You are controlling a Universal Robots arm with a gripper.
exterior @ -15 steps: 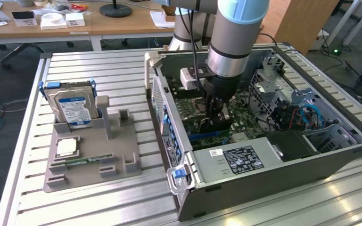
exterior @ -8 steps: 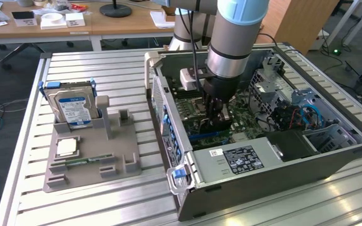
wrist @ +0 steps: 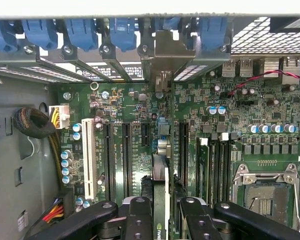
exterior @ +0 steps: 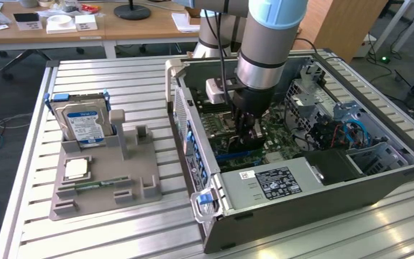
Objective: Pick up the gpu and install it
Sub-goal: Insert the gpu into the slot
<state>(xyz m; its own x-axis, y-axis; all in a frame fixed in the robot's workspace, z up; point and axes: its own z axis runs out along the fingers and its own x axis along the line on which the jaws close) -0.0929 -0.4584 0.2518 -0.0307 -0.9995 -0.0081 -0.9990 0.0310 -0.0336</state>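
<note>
The fingers (wrist: 140,220) clamp the gpu (wrist: 160,195) edge-on, its long axis running along the motherboard (wrist: 140,115) slots directly beneath.

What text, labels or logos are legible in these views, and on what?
No text reads clearly.
Hard drive blue label: print too small.
Power supply black sticker: white print and symbols, too small.
White sticker beside it: unreadable.
Motherboard silkscreen: blurred.
gpu edge held in the gripper: partial light logo, not readable.
</note>
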